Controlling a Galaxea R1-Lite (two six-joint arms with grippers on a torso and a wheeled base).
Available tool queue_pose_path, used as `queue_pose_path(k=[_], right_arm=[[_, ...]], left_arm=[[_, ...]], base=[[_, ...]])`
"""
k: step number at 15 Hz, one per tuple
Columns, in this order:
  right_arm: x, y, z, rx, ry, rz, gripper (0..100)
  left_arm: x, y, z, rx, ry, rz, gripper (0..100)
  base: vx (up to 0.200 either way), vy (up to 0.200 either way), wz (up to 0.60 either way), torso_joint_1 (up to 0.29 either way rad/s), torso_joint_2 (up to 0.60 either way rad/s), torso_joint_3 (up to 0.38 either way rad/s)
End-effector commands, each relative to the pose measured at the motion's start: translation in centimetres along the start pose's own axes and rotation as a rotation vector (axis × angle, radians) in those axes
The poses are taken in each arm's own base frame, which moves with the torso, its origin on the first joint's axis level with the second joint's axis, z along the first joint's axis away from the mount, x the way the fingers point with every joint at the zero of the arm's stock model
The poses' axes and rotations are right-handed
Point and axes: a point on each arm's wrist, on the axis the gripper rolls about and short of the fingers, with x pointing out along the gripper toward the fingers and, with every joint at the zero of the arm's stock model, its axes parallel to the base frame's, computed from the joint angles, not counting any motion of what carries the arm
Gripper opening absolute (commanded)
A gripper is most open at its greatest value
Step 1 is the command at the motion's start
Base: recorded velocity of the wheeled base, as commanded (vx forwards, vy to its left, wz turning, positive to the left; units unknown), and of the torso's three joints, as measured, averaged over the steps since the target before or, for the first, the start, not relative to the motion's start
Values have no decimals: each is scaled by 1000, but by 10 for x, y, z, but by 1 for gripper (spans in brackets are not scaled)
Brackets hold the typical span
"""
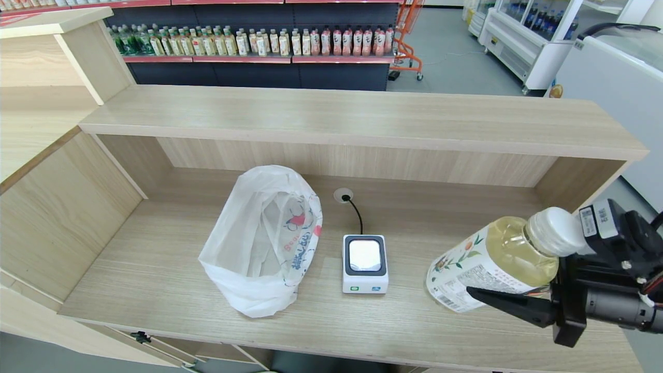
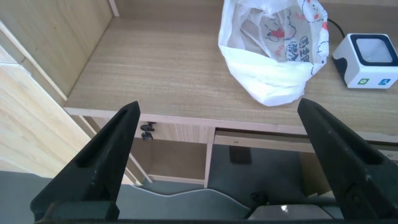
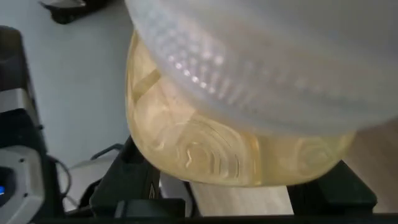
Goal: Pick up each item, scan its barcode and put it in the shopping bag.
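Right gripper (image 1: 513,282) is squeezing a yellow-drink bottle (image 1: 497,254), lying sideways above the counter's (image 1: 155,269) right end, its barcode label showing. Left of it the scanner (image 1: 364,263) is sitting, then the bag (image 1: 264,238) with red and blue print. Left gripper (image 2: 217,109) is hanging wide apart by the near edge.

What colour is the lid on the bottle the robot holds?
White. The ribbed cap of the yellow-drink plastic bottle shows best in head view.
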Motion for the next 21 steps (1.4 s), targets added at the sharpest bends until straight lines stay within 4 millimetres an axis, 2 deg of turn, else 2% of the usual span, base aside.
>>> queue_pose_path(k=[1,4,5,9,13,18,21], right_arm=[[5,-9,-4,-97,17,-76,0],[11,-15,-5,-249,32,-113,0],[13,-18,-2,-352,21,-125,0],[20,-27,7,-535,-2,-136,0],[25,-27,1,-562,12,-124,0],[43,-39,-7,-589,-17,-145,0],[50,-44,-8,-587,-18,-139,0]], left_arm=[[0,0,0,0,0,0,100],[0,0,0,0,0,0,100],[0,0,0,0,0,0,100],[0,0,0,2,0,0,100],[0,0,0,5,0,0,100],[0,0,0,0,0,0,100],[0,0,0,-11,0,0,100]], base=[[0,0,0,0,0,0],[0,0,0,0,0,0],[0,0,0,0,0,0],[0,0,0,0,0,0],[0,0,0,0,0,0],[0,0,0,0,0,0],[0,200,0,-6,1,4]])
